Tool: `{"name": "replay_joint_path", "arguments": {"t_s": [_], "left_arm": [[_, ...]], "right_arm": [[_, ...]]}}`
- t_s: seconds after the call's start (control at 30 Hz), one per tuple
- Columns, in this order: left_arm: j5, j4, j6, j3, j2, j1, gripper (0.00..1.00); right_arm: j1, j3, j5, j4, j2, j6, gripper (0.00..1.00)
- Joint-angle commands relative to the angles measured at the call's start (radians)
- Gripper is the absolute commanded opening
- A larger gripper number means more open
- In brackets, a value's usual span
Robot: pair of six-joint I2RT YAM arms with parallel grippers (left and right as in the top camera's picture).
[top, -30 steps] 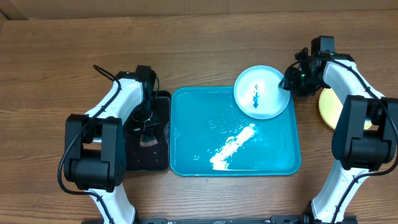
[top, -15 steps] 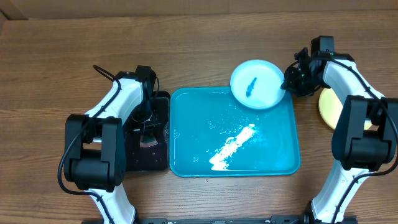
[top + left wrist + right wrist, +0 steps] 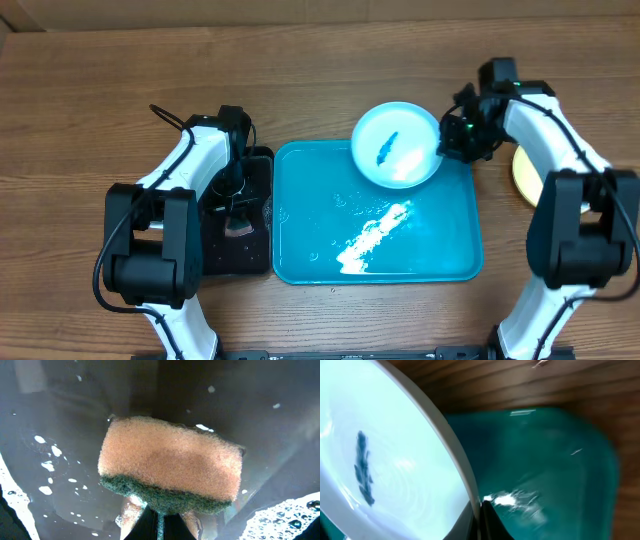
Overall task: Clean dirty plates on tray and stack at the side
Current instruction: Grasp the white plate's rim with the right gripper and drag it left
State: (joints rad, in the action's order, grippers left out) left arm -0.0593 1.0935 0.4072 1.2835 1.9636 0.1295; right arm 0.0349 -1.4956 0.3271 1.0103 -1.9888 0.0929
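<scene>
A light cyan plate (image 3: 395, 145) with a dark smear in its white centre is held tilted above the far right corner of the cyan tray (image 3: 440, 255). My right gripper (image 3: 447, 138) is shut on its right rim; the wrist view shows the plate (image 3: 380, 460) pinched between the fingers (image 3: 479, 507) over the tray (image 3: 555, 470). A pale yellow plate (image 3: 525, 172) lies on the table at far right, partly hidden by the arm. My left gripper (image 3: 238, 205) is shut on an orange and green sponge (image 3: 170, 467) inside the black tray (image 3: 215, 250).
The cyan tray holds wet white foam streaks (image 3: 375, 232) near its middle. The black tray holds soapy water (image 3: 285, 517). Bare wooden table (image 3: 300, 80) surrounds both trays.
My right gripper has carried the cyan plate leftward, lifting and tilting it over the tray's far edge. The left arm has not moved.
</scene>
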Motion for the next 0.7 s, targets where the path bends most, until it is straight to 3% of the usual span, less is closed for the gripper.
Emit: {"name": "replay_joint_path", "arguments": {"t_s": [0.0,0.23,0.43,0.67], "left_arm": [[0.034,-0.006,-0.027,-0.013,-0.012,0.01,0.04],[0.035,-0.014,-0.027,-0.013,-0.011,0.01,0.05],[0.023,-0.029,-0.031,-0.011,-0.012,0.01,0.04],[0.008,-0.024,-0.038,0.056,-0.111,0.013,0.04]], "right_arm": [[0.067,0.002,-0.007,0.037,0.094,0.025,0.04],[0.164,0.111,-0.072,0.075,0.094,0.173,0.04],[0.196,0.277,-0.072,-0.037,0.094,0.177,0.04],[0.196,0.285,-0.072,-0.04,0.094,0.173,0.04]]}}
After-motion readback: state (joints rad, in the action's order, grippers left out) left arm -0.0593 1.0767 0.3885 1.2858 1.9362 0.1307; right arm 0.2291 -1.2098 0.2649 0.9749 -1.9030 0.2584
